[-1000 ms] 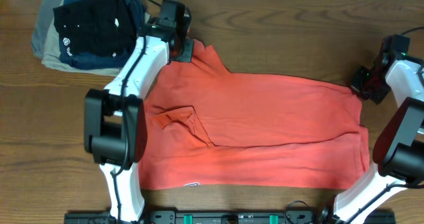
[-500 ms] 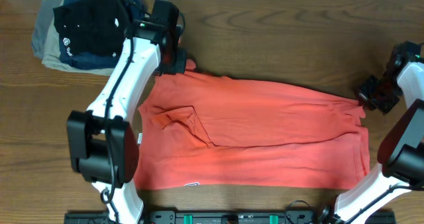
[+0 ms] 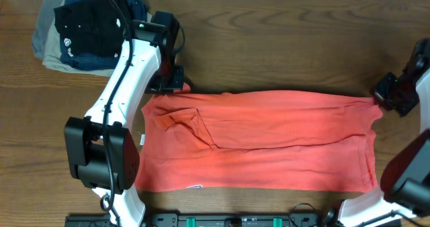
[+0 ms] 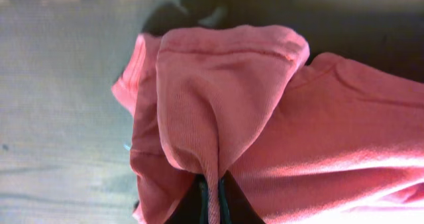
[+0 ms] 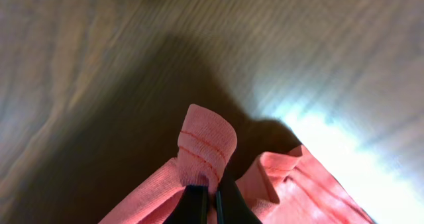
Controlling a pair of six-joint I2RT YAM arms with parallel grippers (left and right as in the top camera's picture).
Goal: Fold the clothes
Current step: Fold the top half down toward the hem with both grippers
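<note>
The coral-red T-shirt (image 3: 269,140) lies in a wide band across the near half of the table (image 3: 282,39), the left gripper (image 3: 175,87) pinching its far-left corner and the right gripper (image 3: 384,101) its far-right one. A lengthwise fold seems to be starting, which calls for carrying both corners evenly toward the near edge. The wrist views show the pinches, left on bunched cloth, right on a stitched hem; only the overhead shows the whole shirt.
</note>
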